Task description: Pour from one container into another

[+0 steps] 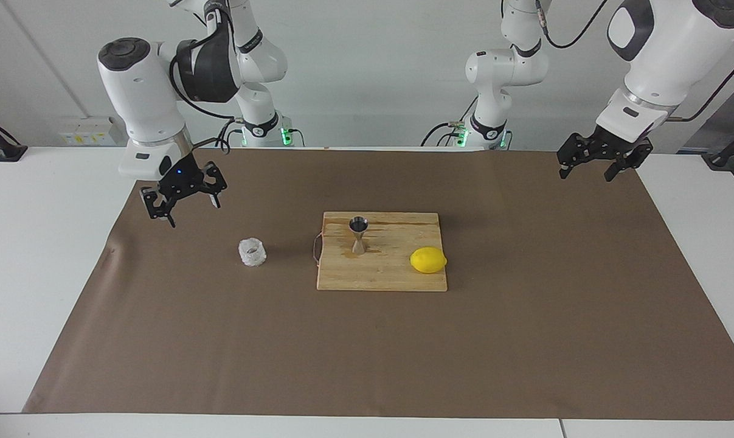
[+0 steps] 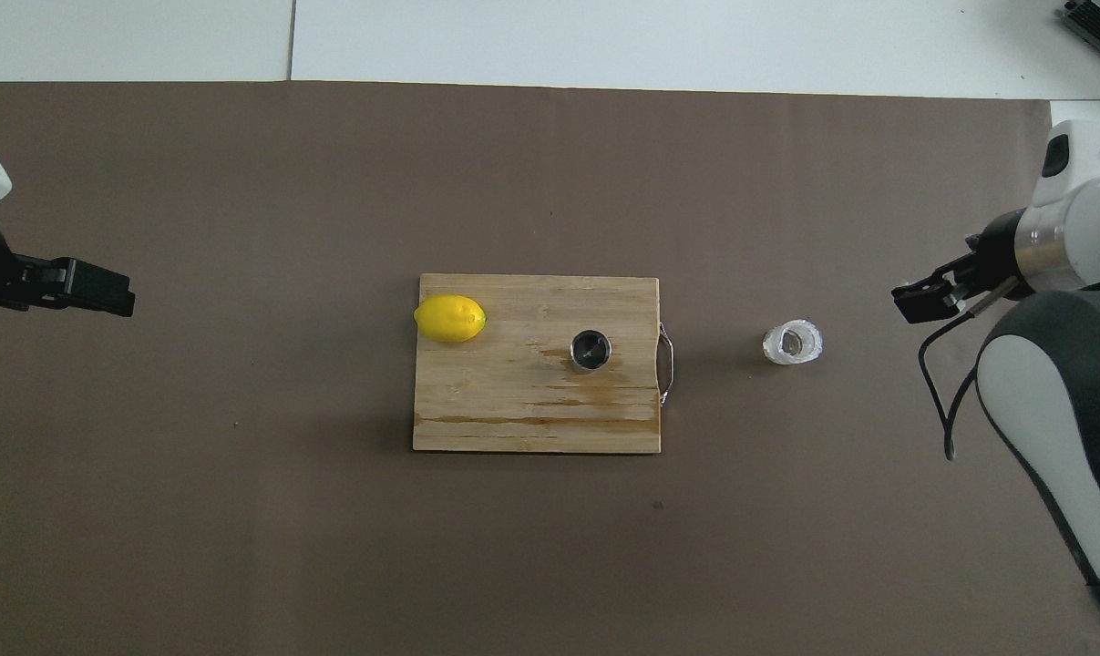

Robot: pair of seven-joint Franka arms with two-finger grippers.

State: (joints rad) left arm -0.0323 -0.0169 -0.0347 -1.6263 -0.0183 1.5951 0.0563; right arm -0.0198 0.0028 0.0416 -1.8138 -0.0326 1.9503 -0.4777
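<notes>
The crinkled clear cup [image 1: 252, 252] stands upright, mouth up, on brown paper [image 1: 367, 340] left of centre in the facing frame. The steel jigger [image 1: 359, 234] stands vertical on the wooden board [image 1: 397, 274] beside a lemon [image 1: 428, 260]. The right claw [image 1: 183, 198] hovers upper left, seemingly spread; the left claw [image 1: 604, 159], upper right, spread. The white surface [image 1: 38, 243] meets a pale wall.

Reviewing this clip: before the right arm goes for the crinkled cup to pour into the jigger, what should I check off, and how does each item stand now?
1. Cup upright on the brown paper, nothing touching it: ok.
2. Jigger upright on the cutting board, mouth up: ok.
3. Lemon away from the jigger, at the board's end toward the left arm: ok.
4. Right gripper open, empty, raised over the paper near the cup: ok.
5. Left gripper open, empty, waiting over its own end of the table: ok.
6. Liquid level in the cup: cannot tell.
</notes>
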